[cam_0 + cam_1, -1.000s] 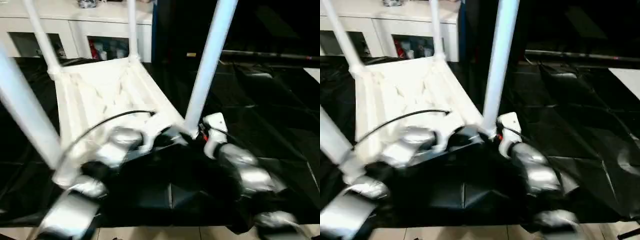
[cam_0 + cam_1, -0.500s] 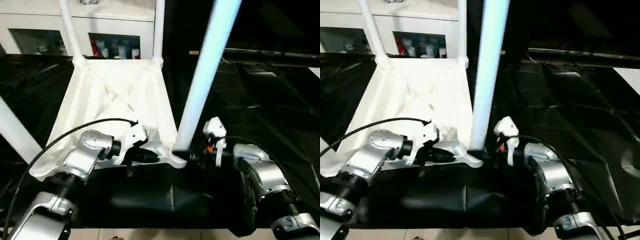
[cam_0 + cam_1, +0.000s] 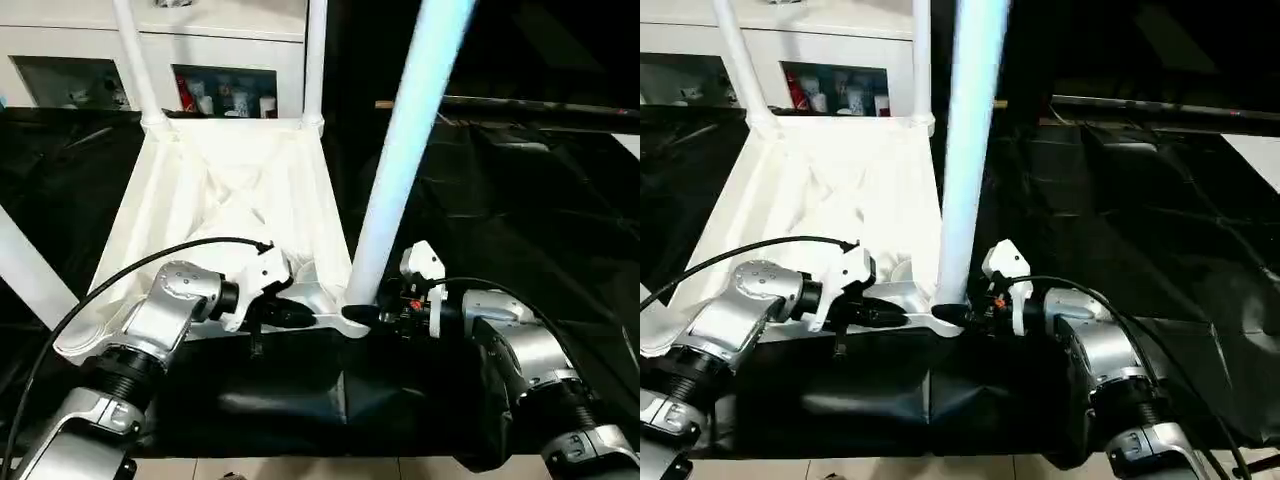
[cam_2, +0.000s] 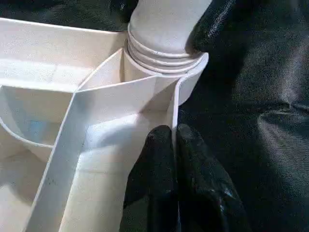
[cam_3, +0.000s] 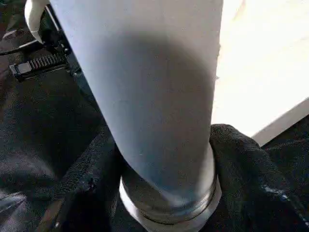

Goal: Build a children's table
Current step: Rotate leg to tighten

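The children's table lies upside down: its white ribbed tabletop (image 3: 230, 190) rests on the black cloth with legs standing up. My left gripper (image 3: 300, 316) is shut on the tabletop's thin near rim, just beside the corner socket (image 4: 164, 53). My right gripper (image 3: 365, 315) reaches in from the right to the foot of the near right leg (image 3: 400, 150), and its black fingers (image 5: 241, 159) press on both sides of the leg just above the socket. Two far legs (image 3: 135, 60) (image 3: 314, 55) and a near left leg (image 3: 30, 265) also stand up.
The black-draped table (image 3: 520, 210) stretches away to the right and behind. A white glass-door cabinet (image 3: 220, 50) stands at the back. A black cable (image 3: 150, 265) arcs over my left forearm. Pale floor (image 3: 300, 468) shows past the table's near edge.
The children's table has swung and settled. My right gripper's fingers have narrowed around the foot of the near right leg. The left gripper keeps its hold on the rim.
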Tool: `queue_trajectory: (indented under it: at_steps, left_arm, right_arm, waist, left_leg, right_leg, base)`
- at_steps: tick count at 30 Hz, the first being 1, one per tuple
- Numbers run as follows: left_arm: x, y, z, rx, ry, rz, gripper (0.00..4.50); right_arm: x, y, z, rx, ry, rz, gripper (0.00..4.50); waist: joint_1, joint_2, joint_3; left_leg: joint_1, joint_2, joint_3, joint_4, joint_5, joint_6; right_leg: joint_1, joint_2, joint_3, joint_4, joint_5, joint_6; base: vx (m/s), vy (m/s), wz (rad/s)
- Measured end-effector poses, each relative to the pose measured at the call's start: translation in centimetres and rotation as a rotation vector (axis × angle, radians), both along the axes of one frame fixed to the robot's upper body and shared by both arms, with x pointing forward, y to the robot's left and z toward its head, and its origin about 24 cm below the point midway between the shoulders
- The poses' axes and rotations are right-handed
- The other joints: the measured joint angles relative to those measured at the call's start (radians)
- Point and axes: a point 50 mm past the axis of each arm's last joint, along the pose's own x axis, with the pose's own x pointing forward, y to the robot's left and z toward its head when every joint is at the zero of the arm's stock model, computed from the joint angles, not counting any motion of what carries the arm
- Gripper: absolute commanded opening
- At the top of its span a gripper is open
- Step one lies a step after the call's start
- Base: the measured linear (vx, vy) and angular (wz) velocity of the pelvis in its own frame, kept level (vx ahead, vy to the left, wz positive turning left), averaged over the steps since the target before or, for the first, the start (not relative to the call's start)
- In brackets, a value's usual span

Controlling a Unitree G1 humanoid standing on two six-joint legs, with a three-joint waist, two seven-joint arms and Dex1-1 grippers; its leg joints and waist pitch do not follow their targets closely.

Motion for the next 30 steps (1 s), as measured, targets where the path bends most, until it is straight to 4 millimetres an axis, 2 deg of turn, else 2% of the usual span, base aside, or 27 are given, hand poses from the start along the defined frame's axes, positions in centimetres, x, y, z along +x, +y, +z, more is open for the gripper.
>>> queue_trajectory:
  at_steps: [5,9,12,17,20,25,26,30]
  left_arm:
    - [0.0,0.0,-0.1,0.000,-0.003,0.014,0.00]
    - [0.7,-1.0,-0.4,0.000,-0.025,0.071,0.00]
    - [1.5,-2.0,-0.6,0.009,-0.052,0.129,0.00]
    - [3.3,-5.0,-0.8,0.028,-0.105,0.274,0.00]
    - [3.8,-6.6,-1.0,0.037,-0.121,0.330,0.00]
    - [4.1,-7.3,-1.1,0.052,-0.138,0.345,0.00]
    - [4.1,-7.3,-1.1,0.052,-0.138,0.344,0.00]
    - [4.1,-7.0,-1.0,0.049,-0.128,0.326,0.00]
  right_arm:
    - [0.0,0.3,-0.4,0.026,0.017,-0.025,2.42]
    - [0.4,0.3,-0.9,0.051,0.020,-0.153,2.41]
    - [1.0,0.5,-1.4,0.061,0.023,-0.298,2.41]
    - [2.7,1.4,-1.5,0.054,0.018,-0.628,2.41]
    - [3.3,1.7,-1.4,0.020,0.000,-0.752,2.41]
    - [3.6,2.1,-1.2,-0.015,-0.038,-0.804,2.41]
    - [3.6,2.1,-1.2,-0.010,-0.037,-0.803,2.64]
    - [3.3,1.3,-1.0,0.035,-0.022,-0.730,2.89]
  waist:
    - [-0.002,-0.001,-0.001]
    - [-0.005,-0.001,-0.001]
    - [-0.007,-0.001,-0.001]
    - [-0.010,-0.002,-0.002]
    - [-0.011,-0.003,-0.003]
    - [-0.011,-0.011,-0.010]
    - [-0.010,-0.011,-0.011]
    - [-0.008,-0.011,-0.011]
  left_leg:
    - [0.001,0.000,0.000,0.000,0.000,0.000]
    - [0.006,0.000,0.000,0.002,0.000,-0.001]
    - [0.009,0.000,0.000,0.002,0.001,-0.001]
    - [0.009,-0.001,-0.001,0.003,0.001,-0.001]
    - [0.009,-0.002,-0.001,0.004,0.001,-0.001]
    - [0.009,-0.002,-0.002,0.004,0.001,-0.001]
    - [0.009,-0.002,-0.002,0.003,0.001,-0.001]
    - [0.009,-0.002,-0.003,0.002,0.001,-0.001]
  right_leg:
    - [0.001,0.000,0.000,0.001,0.000,0.000]
    - [0.003,0.000,0.002,0.003,0.001,-0.001]
    - [0.005,0.000,0.002,0.004,-0.001,0.003]
    - [0.005,0.000,0.002,0.004,-0.001,0.002]
    - [0.005,-0.001,0.003,0.003,-0.001,0.003]
    - [0.006,-0.001,0.003,0.003,-0.001,0.003]
    - [0.006,-0.001,0.003,0.003,-0.001,0.003]
    - [0.006,-0.001,0.001,0.003,-0.001,0.003]
  base:
    - [0.000,0.000,0.00]
    - [0.000,0.000,0.00]
    - [0.000,0.000,0.00]
    - [0.000,0.000,0.00]
    - [0.000,0.000,0.00]
    - [0.000,0.000,0.00]
    - [0.000,0.000,0.00]
    - [0.000,0.000,0.00]
